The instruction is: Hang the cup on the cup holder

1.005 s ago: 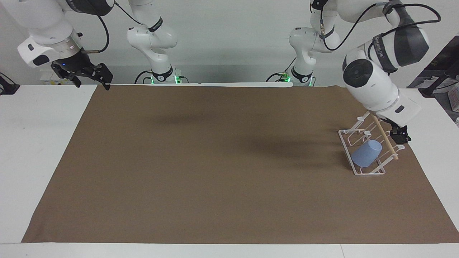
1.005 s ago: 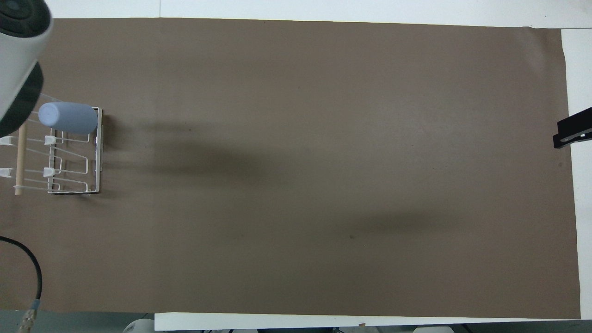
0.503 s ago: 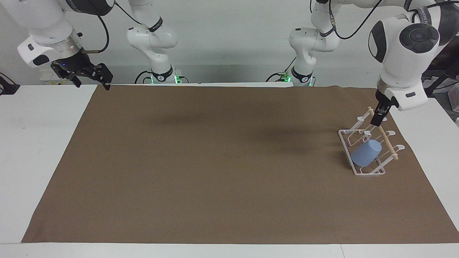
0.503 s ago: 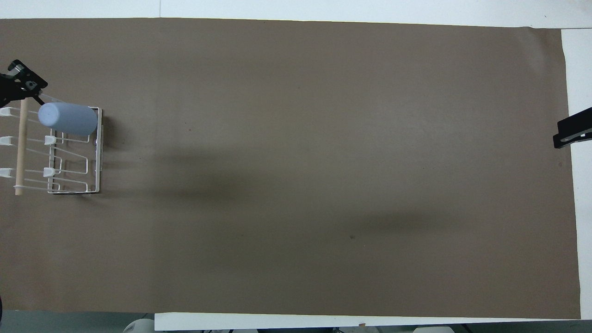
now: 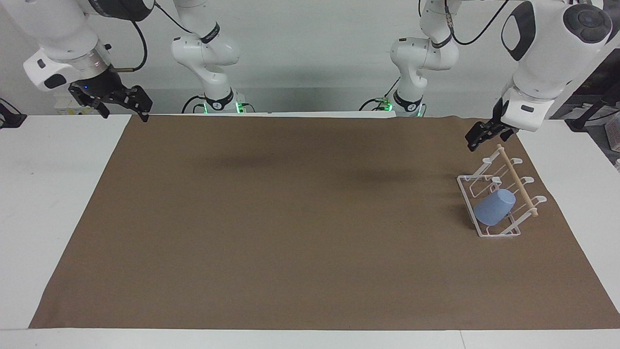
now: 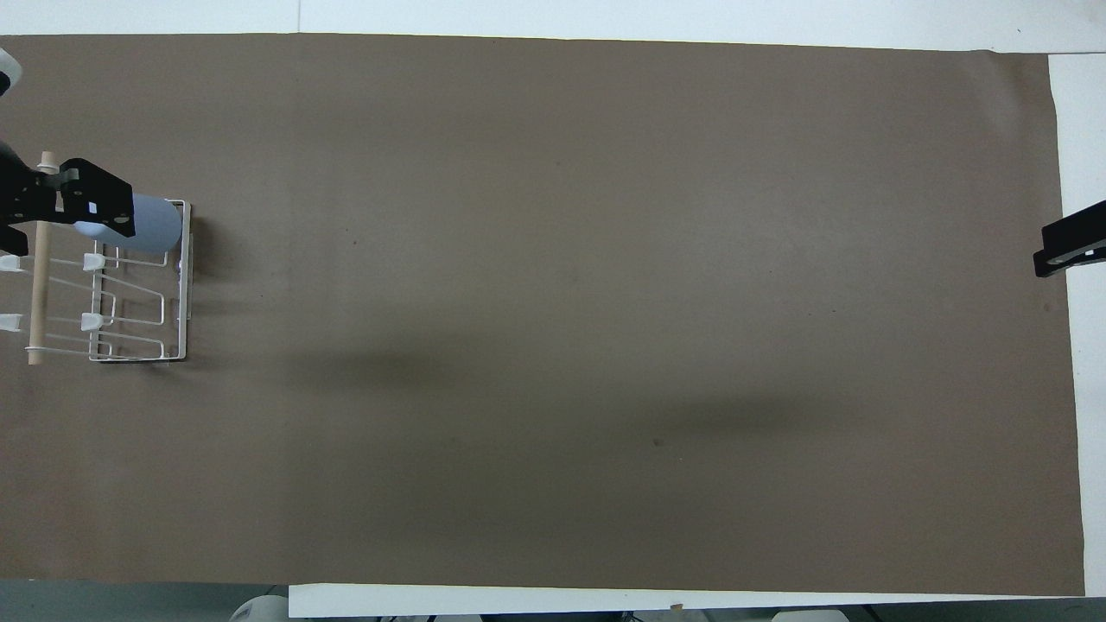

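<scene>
The cup [image 5: 494,207] hangs tilted on a prong of the cup holder [image 5: 489,230], at the left arm's end of the brown mat [image 5: 290,218].
Facing view: the left gripper [image 5: 479,134] is raised high over the mat by the rack's cup end, holding nothing, touching neither rack nor cup; whether its fingers are apart or together I cannot tell. The right gripper [image 5: 121,102] waits raised over the mat's edge at the right arm's end, fingers spread and empty. Overhead view: the left gripper [image 6: 65,203] partly covers the cup [image 6: 155,226] on the cup holder [image 6: 183,285]; only the tip of the right gripper [image 6: 1071,250] shows at the mat's edge.
</scene>
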